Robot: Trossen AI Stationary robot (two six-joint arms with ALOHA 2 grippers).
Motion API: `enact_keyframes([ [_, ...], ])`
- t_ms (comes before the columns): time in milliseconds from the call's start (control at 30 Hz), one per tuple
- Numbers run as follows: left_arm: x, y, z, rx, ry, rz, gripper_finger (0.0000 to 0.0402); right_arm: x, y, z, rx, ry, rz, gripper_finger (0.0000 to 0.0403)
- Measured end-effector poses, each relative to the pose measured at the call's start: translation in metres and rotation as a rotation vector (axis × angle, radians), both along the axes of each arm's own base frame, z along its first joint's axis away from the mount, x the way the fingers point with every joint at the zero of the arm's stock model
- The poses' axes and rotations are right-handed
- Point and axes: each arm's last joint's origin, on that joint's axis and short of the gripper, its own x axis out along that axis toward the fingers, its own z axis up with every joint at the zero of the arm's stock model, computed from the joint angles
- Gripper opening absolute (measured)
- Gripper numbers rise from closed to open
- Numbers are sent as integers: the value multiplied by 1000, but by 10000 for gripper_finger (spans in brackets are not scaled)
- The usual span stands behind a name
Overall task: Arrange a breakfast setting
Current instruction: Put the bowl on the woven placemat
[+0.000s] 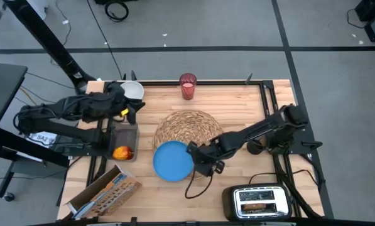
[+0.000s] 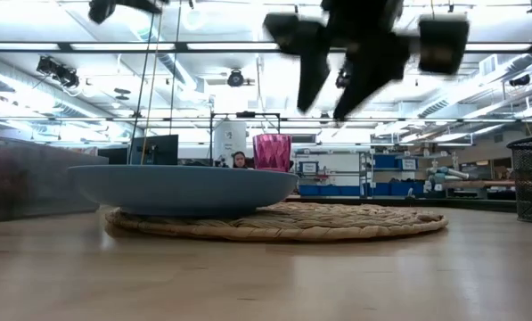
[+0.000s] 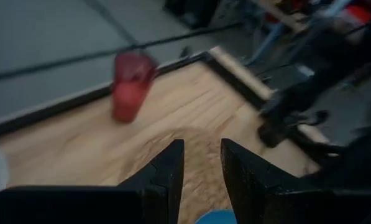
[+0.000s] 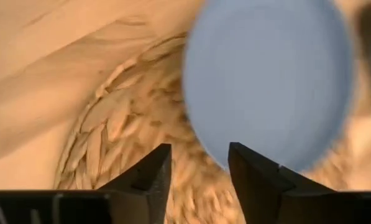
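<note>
Just ahead of the right end effector (image 1: 198, 158), fingers parted and empty, sits the blue plate (image 1: 173, 161), probably half-overlapping the placemat (image 1: 188, 127).

Bright ceiling strip lights; both wrist views blurred, table evenly lit.
</note>
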Motion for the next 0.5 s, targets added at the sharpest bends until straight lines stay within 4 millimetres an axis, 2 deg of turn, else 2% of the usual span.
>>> enact_keyframes([
  [233,29,37,-35,-108,273,98,121,-35,-14,73,130,-214,-289,196],
  [400,43,75,-67,-211,470,222,165,-66,-23,113,228,-363,-509,209],
  [500,48,102,-85,-256,544,312,195,-83,-21,130,291,-418,-569,213],
])
